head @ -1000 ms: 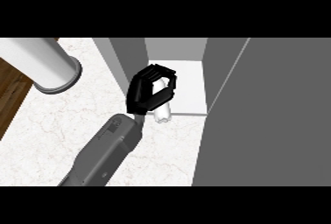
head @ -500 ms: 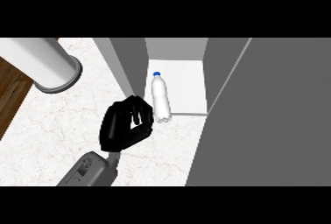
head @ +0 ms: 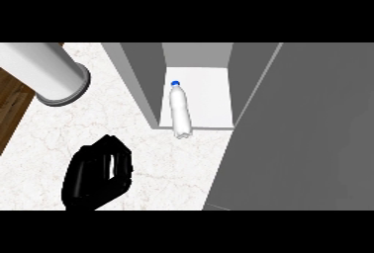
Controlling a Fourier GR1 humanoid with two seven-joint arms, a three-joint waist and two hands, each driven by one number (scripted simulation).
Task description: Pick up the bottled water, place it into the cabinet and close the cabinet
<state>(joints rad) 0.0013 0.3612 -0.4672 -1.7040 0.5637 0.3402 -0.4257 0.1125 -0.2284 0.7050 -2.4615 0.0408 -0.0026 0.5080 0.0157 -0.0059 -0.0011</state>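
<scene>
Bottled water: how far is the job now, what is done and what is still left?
Done: the bottled water lies on the cabinet floor, cap inward, its base reaching just over the front edge. In hand: nothing; the left hand is over the counter, apart from the bottle. Left: the cabinet door stands open and must be closed.
</scene>
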